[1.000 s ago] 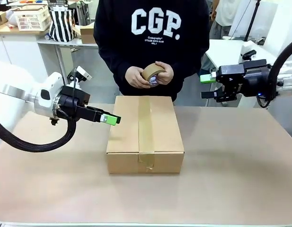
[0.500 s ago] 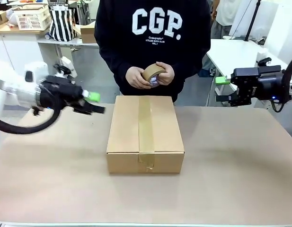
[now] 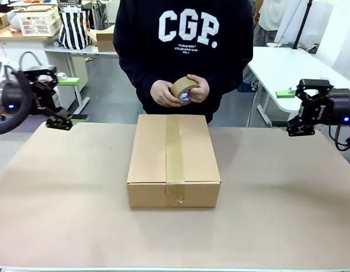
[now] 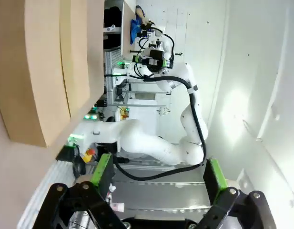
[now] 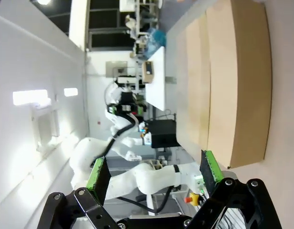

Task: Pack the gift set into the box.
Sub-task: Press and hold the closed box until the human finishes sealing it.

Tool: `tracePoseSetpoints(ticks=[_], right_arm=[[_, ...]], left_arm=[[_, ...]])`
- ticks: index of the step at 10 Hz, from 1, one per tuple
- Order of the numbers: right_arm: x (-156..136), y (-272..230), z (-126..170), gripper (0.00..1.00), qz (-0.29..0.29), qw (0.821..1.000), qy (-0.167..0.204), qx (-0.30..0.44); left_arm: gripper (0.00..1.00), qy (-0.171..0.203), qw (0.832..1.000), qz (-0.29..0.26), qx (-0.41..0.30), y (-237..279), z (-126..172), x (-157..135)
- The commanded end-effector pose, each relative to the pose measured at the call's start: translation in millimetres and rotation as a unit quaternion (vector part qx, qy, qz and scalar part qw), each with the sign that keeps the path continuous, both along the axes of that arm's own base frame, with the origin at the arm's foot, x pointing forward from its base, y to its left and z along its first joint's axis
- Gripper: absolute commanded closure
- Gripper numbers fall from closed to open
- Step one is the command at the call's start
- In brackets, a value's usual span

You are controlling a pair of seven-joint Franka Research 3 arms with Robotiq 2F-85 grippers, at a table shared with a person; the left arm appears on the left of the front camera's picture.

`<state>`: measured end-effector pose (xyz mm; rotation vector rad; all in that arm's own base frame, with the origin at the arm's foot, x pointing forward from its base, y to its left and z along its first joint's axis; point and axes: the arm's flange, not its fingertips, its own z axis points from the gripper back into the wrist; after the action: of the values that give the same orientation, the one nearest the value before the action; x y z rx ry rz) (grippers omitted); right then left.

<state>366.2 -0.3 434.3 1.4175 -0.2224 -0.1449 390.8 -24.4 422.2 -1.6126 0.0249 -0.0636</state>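
Observation:
The box [image 3: 173, 161] sits shut in the middle of the table, with a strip of brown tape down its top seam. The gift set is hidden. A person at the far side holds a roll of tape [image 3: 183, 88] in both hands above the box's far edge. My left gripper [image 3: 72, 100] hovers open and empty at the table's far left edge, well clear of the box. Far out on the right, my right gripper [image 3: 288, 112] is open and empty too. The box [image 4: 42, 67] shows side-on beyond my left gripper [image 4: 157, 174], and the box [image 5: 232, 81] lies beyond my right gripper [image 5: 153, 172].
The brown table surface [image 3: 277, 198] lies bare on both sides of the box. A white table [image 3: 277, 65] stands behind at the right, and shelves with a basket [image 3: 38, 22] are at the back left.
Both arms have drawn back from the box, the left one to the left and the right one to the right. The person's hands and the tape roll have stayed in place.

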Motion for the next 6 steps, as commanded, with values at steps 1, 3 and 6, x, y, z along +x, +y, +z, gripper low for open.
tracePoseSetpoints(ticks=[1,3,6], right_arm=[[-40,11,-7,0.00,0.000,0.999,-0.042,0.009],[0,0,0,0.00,0.000,1.000,0.000,0.000],[0,0,0,0.00,0.000,1.000,0.000,0.000]], left_arm=[[0.00,-0.006,1.000,-0.023,0.002,-1,-10,-25],[0.00,0.000,1.000,0.000,0.000,0,0,0],[0.00,0.000,1.000,0.000,0.000,0,0,0]])
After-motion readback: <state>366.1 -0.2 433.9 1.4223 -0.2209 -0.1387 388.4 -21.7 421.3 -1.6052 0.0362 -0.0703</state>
